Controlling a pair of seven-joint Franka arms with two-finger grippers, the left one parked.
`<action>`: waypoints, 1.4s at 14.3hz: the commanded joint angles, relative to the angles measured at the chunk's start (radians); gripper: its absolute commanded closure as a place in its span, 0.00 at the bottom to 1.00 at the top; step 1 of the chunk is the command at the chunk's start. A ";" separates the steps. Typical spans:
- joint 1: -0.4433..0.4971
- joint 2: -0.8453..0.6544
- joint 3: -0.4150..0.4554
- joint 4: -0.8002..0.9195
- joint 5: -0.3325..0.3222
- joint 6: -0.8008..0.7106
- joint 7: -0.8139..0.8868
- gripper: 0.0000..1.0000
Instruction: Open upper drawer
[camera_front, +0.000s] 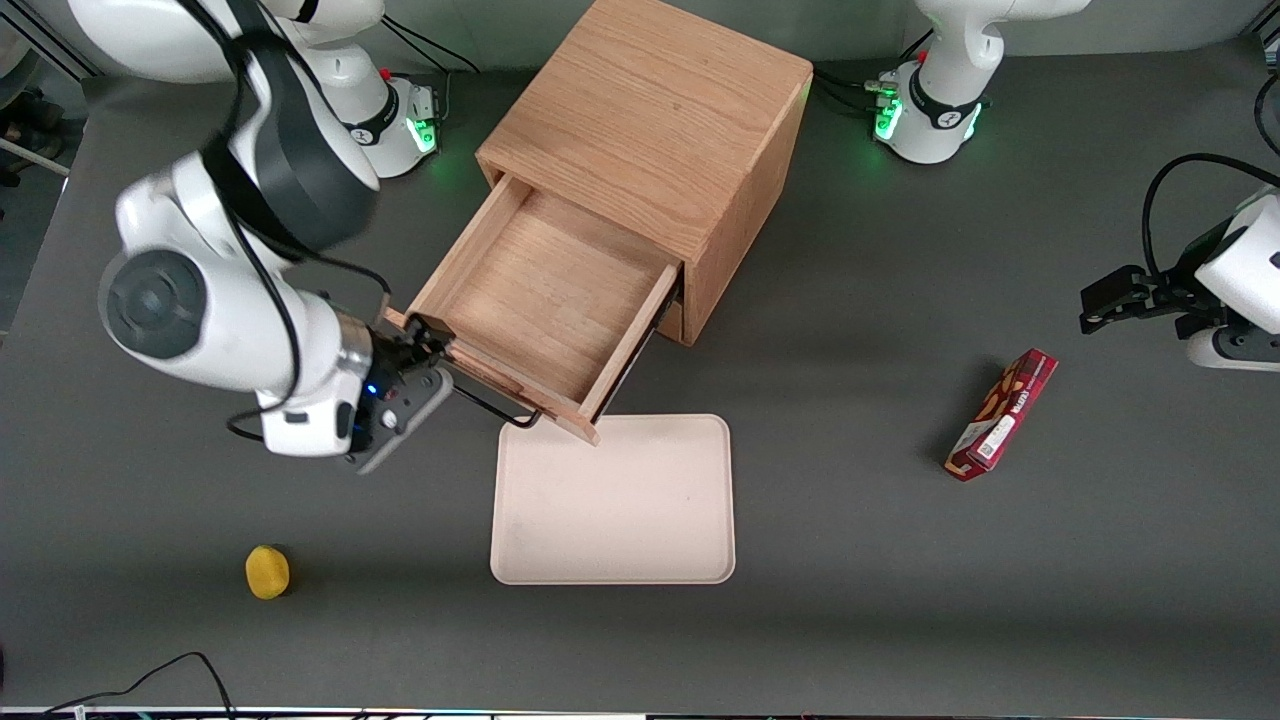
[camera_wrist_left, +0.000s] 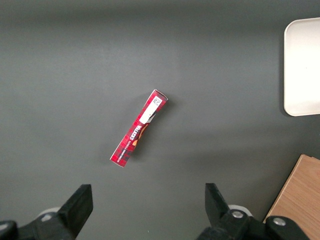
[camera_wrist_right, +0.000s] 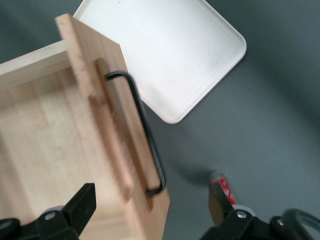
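Upper drawer (camera_front: 545, 300) was seen pulled well out of cabinet (camera_front: 650, 130), black handle (camera_wrist_right: 145, 135) over tray (camera_front: 615, 505) edge. Gripper (camera_front: 432, 345) was held w/ fingers spread, beside handle end, nothing gripped.

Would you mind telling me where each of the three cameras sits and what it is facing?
Front view: high, facing the arms, looking down on the table, cabinet, pulled-out upper drawer and the gripper at its handle.
Left wrist view: looks down past its own fingers at the red box.
Right wrist view: looks past open fingers at the handle.
All share the tray.
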 joint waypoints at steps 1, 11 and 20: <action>-0.027 -0.088 -0.003 -0.037 0.002 -0.072 0.130 0.00; -0.253 -0.534 0.009 -0.452 0.045 -0.061 0.240 0.00; -0.323 -0.634 0.004 -0.535 -0.012 -0.032 0.256 0.01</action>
